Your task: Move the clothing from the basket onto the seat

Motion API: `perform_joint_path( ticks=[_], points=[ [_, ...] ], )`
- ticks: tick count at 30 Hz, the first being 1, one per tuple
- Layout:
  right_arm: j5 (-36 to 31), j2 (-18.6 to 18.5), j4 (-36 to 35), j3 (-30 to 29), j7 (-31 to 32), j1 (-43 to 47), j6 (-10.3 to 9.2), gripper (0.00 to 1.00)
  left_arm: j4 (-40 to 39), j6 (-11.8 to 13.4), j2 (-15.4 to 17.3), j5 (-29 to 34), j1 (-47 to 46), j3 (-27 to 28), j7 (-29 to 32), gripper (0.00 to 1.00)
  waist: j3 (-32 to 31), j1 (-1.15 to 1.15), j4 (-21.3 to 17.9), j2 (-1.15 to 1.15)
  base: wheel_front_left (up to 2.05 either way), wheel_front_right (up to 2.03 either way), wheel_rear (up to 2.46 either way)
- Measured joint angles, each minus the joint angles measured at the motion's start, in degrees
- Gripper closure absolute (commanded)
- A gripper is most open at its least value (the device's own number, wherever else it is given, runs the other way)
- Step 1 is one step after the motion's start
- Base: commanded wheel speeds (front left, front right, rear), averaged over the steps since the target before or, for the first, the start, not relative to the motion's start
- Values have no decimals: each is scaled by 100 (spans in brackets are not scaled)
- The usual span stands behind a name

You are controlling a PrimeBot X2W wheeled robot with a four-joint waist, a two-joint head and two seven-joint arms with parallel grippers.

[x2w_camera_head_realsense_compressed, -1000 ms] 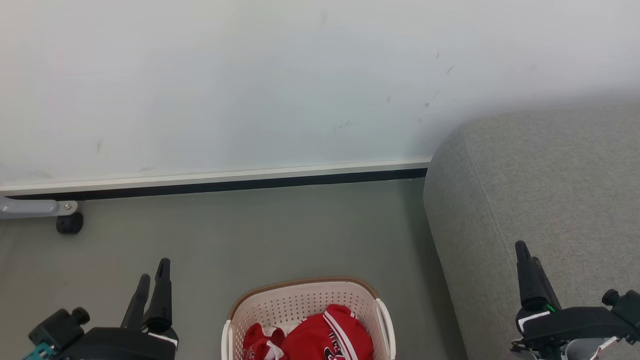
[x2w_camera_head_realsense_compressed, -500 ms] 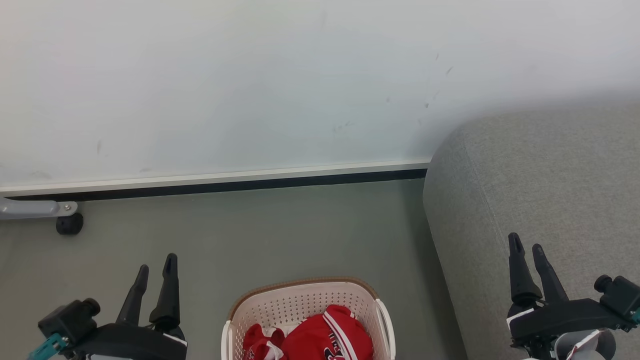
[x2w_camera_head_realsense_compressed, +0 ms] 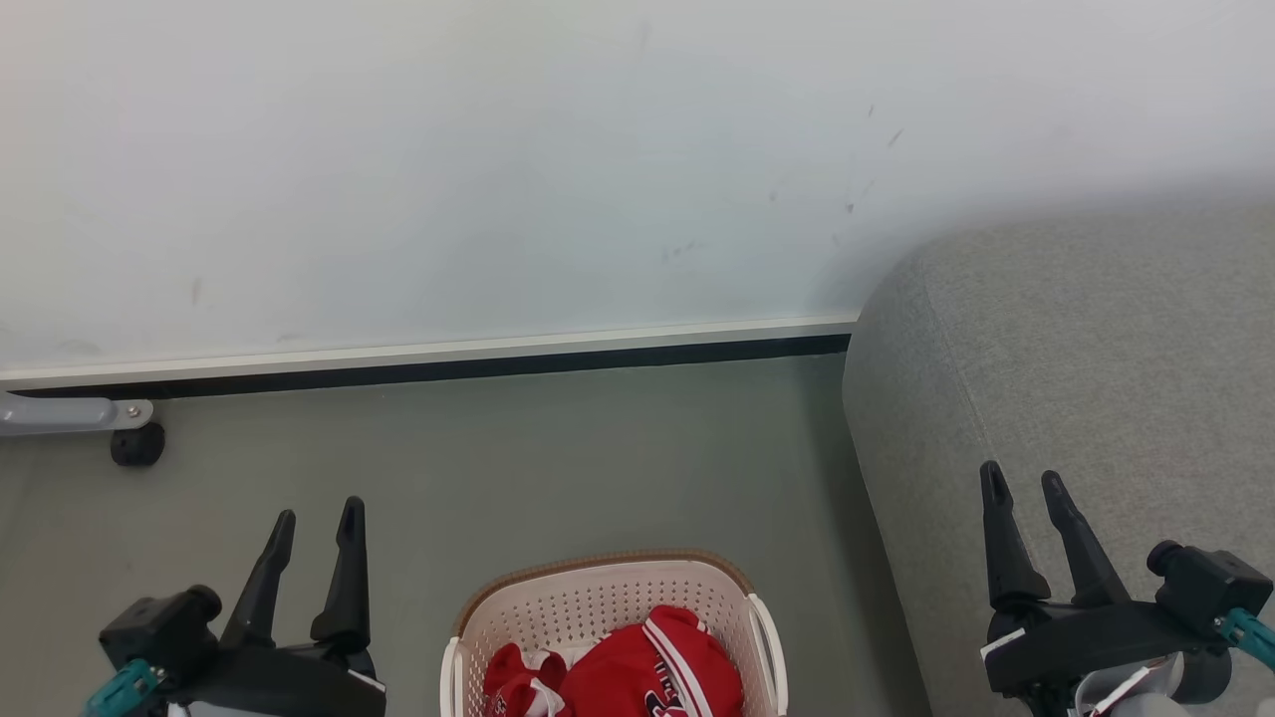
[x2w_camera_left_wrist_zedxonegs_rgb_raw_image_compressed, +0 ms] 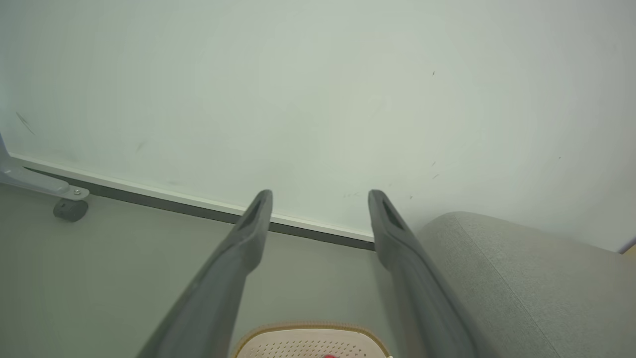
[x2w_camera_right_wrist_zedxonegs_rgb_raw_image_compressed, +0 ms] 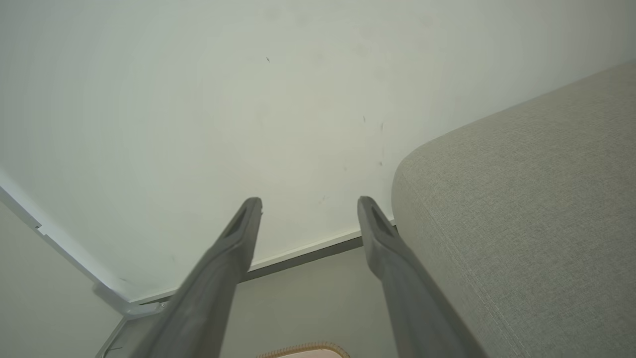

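Red clothing (x2w_camera_head_realsense_compressed: pixel 637 672) is seen heaped in the basket (x2w_camera_head_realsense_compressed: pixel 608 564) on the floor (x2w_camera_head_realsense_compressed: pixel 558 448).
The grey seat (x2w_camera_head_realsense_compressed: pixel 1096 349) is placed to its right, against the wall (x2w_camera_head_realsense_compressed: pixel 498 149). The left jaws are held parted over the floor, the right jaws parted over the seat.

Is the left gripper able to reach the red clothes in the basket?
Probably yes: the left gripper is open beside the basket, the red clothes lie uncovered, and nothing stands between.

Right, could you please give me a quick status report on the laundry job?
Left gripper open, empty; right gripper open, empty. Clothing in basket, none on visible seat yet. No obstruction seen between them.
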Motion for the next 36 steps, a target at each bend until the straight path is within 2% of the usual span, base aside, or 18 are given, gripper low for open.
perform_joint_path(
  ticks=[23, 36],
  points=[
    [-1483, -101, -119, 334, -426, -25, -101, 0, -127, 48, 99, 1480, -37, -220, -445, 0, -4, 0, -1, 0, 0, 0, 0],
    [-1574, -82, -142, 287, -427, -25, -100, 0, -154, 18, 93, 1540, -35, -146, -445, 0, 37, 0, -16, 0, 0, 0, 0]
  ],
)
